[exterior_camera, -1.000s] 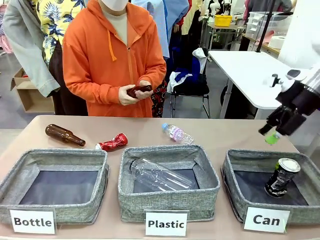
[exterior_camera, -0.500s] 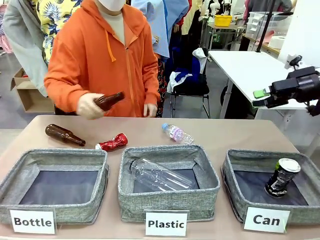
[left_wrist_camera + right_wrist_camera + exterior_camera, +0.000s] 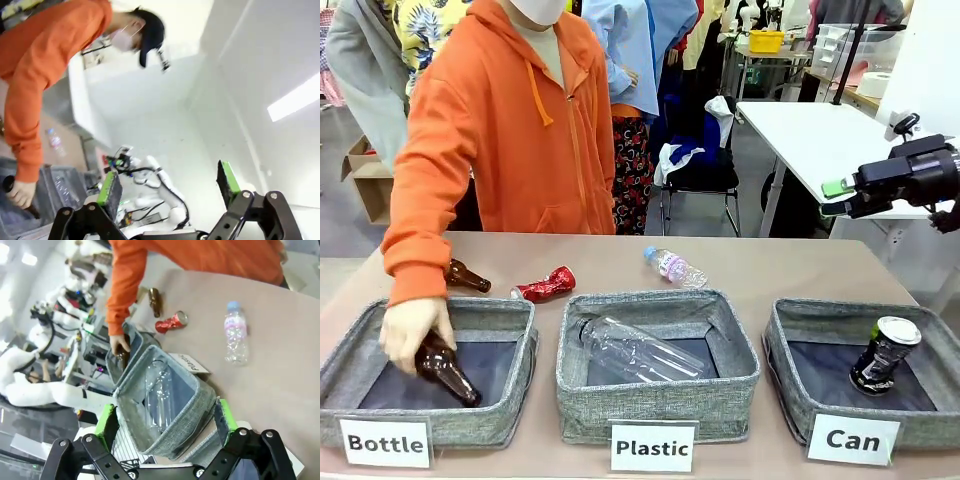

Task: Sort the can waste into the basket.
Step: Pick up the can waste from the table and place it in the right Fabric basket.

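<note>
The dark can point(image 3: 883, 355) with a silver top leans inside the grey basket point(image 3: 782, 345) behind the "Can" card point(image 3: 853, 439). On the table behind the baskets lies the crushed red can point(image 3: 545, 286), seen too in the right wrist view point(image 3: 170, 322). My right gripper point(image 3: 832, 198) hovers high above the table's far right, pointing left, open and holding nothing point(image 3: 166, 415). In the left wrist view my left gripper point(image 3: 167, 180) is open, aimed up at the room with nothing between its fingers.
A person in orange reaches a hand point(image 3: 412, 330) with a brown bottle point(image 3: 445, 368) into the "Bottle" basket point(image 3: 510, 380). Another brown bottle point(image 3: 467, 277) and a small water bottle point(image 3: 673, 266) lie on the table. A clear bottle point(image 3: 635, 350) lies in the "Plastic" basket point(image 3: 740, 370).
My right gripper rose from above the Can basket and turned sideways, then held still. The person carried a brown bottle from chest height down into the Bottle basket.
</note>
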Robot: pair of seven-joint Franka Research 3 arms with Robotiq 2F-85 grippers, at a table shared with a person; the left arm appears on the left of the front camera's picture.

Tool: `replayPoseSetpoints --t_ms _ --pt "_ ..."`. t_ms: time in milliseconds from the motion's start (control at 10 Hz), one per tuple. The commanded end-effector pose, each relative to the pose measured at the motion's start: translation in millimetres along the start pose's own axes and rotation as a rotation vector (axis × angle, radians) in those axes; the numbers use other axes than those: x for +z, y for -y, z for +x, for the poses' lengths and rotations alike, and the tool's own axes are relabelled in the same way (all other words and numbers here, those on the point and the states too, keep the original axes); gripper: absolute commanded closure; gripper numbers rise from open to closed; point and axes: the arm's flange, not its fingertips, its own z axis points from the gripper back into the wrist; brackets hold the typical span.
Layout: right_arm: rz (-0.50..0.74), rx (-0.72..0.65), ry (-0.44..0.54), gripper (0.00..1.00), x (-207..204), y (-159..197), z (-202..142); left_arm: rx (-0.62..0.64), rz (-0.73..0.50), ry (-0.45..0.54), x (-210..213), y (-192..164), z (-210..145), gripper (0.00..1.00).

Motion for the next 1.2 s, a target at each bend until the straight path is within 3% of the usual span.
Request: replayPoseSetpoints --t_ms 0,300,500,800,1000,1100 --pt "0.002 0.019 -0.001 0.0 6 0 0 0.013 -0.036 0.029 2 -18 23 0.0" --pt "0.002 0.019 -0.001 0.0 6 0 0 0.011 0.007 0.002 -17 -27 15 0.0" --pt "0.002 0.019 -0.001 0.0 6 0 0 -0.004 0.102 -0.211 -71 -46 -20 0.0" --pt "0.002 0.019 -0.001 0.0 6 0 0 -0.078 0.316 -0.568 -134 -98 -101 0.0" --pt "0.002 0.019 -0.001 0.0 6 0 0 -0.148 0.408 -0.662 -139 -124 -126 0.0" --pt "0.002 0.019 -0.001 0.0 6 0 0 -0.238 0.448 -0.613 -139 -131 -129 0.0"
